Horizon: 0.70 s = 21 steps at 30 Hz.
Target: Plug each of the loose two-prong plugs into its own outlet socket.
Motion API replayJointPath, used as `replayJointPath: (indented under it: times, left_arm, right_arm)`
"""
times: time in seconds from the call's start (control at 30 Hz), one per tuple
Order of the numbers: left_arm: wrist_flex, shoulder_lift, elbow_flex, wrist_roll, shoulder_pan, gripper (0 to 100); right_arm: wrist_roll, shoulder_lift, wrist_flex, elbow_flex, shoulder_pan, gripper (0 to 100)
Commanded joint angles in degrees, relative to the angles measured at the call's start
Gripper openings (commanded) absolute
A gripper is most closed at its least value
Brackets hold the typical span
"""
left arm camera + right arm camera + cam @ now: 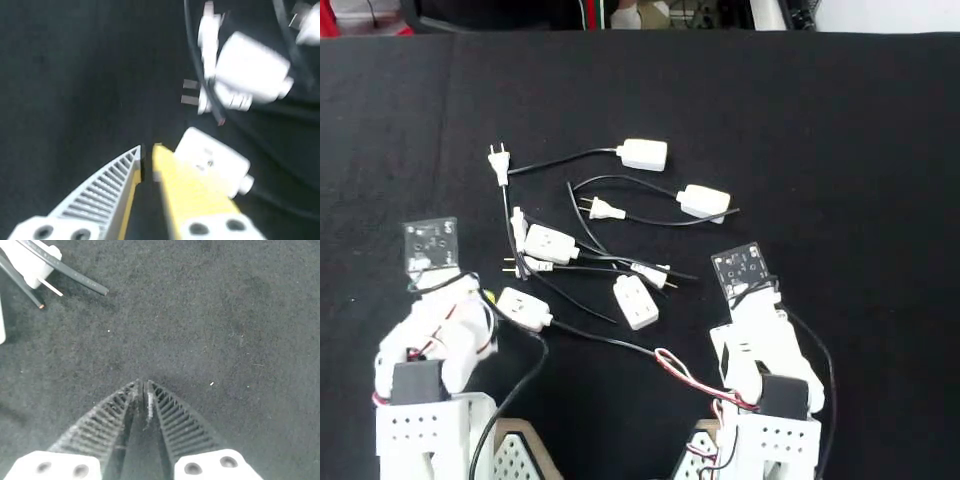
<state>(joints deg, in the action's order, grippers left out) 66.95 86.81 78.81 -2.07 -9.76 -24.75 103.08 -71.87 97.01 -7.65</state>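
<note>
Several white outlet sockets and two-prong plugs on black cords lie tangled mid-table. My left gripper is shut with nothing in it, and its yellow finger lies right beside one socket, the nearest one to the left arm. Just beyond it lie a loose plug and another socket. My right gripper is shut and empty over bare cloth, well short of a plug. The right arm is at the lower right, near a socket.
Farther back lie two sockets with plugs near them. Black cords cross between the sockets in the middle. Open black tabletop stretches to the right and far side.
</note>
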Motion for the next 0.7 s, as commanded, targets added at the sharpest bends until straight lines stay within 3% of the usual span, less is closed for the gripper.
replayJointPath:
  times: [0.0,0.17,0.27,0.5,0.67]
  left_arm:
    - [2.02,-0.35,-8.84,-6.33,0.48,24]
    - [6.15,-2.46,-15.16,-10.99,0.92,24]
    - [6.95,-10.02,-18.95,-14.51,4.79,24]
    - [6.24,-47.38,-38.46,-18.73,15.16,23]
    - [9.93,-69.80,-52.09,-24.09,19.56,23]
  right_arm:
    - [-0.18,1.54,-0.18,-0.40,-0.53,1.3]
    - [-0.18,1.54,-0.18,-0.40,-0.53,1.3]
    - [-0.18,1.54,-0.18,-0.40,-0.53,1.3]
    - [-0.18,1.54,-0.18,-0.40,-0.53,1.3]
    - [-0.18,1.54,-0.18,-0.40,-0.53,1.3]
